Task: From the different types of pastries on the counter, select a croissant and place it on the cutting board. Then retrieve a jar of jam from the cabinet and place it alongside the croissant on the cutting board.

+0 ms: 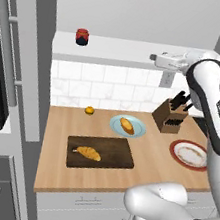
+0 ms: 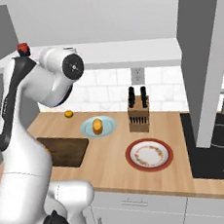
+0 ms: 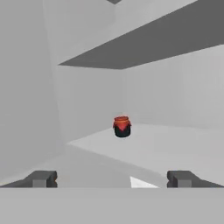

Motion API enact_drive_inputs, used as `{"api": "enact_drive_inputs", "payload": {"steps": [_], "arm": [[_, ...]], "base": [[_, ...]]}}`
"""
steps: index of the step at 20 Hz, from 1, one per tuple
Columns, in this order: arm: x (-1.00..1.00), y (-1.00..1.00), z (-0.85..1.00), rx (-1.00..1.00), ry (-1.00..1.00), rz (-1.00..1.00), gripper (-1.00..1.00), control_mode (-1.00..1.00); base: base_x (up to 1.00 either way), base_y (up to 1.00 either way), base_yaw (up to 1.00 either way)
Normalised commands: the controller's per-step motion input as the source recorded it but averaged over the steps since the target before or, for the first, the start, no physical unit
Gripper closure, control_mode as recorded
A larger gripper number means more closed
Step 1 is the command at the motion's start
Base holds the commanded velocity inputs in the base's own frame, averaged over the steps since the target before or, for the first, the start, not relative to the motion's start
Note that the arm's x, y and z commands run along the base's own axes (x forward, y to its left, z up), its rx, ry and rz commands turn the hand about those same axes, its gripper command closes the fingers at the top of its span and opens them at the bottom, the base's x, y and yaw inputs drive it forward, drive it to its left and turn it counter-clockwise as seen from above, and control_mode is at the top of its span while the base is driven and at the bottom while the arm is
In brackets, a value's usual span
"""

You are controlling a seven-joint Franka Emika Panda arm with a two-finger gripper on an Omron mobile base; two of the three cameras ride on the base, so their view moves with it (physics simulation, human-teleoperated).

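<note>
The croissant [image 1: 88, 152] lies on the dark cutting board [image 1: 117, 156], on the counter [image 1: 152, 175]. The red jar of jam [image 1: 82, 36] stands on the left part of the white shelf of the cabinet [image 1: 122, 50]. My gripper [image 1: 153, 58] is raised to shelf height, well to the right of the jar and pointing toward it. In the hand view the jar of jam [image 3: 122, 126] stands straight ahead at a distance, and my gripper [image 3: 112, 179] is open, its fingertips [image 3: 41, 178] wide apart with nothing between them. The other pastry, an oval bun [image 1: 127, 126], rests on a pale blue plate.
A small orange fruit [image 1: 89, 110] sits by the backsplash. A knife block [image 1: 171, 116] and a red-rimmed plate [image 1: 190, 155] stand to the right. A black stovetop [image 2: 215, 147] lies further right. An oven column [image 1: 0, 114] stands at the left.
</note>
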Motion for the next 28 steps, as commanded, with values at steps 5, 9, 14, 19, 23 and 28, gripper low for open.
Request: {"api": "enact_drive_inputs", "payload": {"steps": [5, 9, 14, 19, 23, 28], "arm": [[0.67, 0.00, 0.64, 0.00, 0.00, 0.27, -1.00, -1.00], [0.16, 0.00, 0.28, -0.01, 0.00, 0.07, -1.00, -1.00], [0.01, 0.02, 0.22, -0.09, -0.12, 0.01, -1.00, -1.00], [0.00, 0.28, 0.36, -0.25, 0.00, -0.24, -1.00, -1.00], [0.00, 0.08, 0.07, -0.02, 0.00, -0.05, -1.00, -1.00], [0.04, 0.37, -0.33, -0.11, 0.00, -0.04, -1.00, -1.00]], "base": [[0.00, 0.00, 0.00], [0.00, 0.00, 0.00], [0.00, 0.00, 0.00], [0.00, 0.00, 0.00], [0.00, 0.00, 0.00], [0.00, 0.00, 0.00]]}}
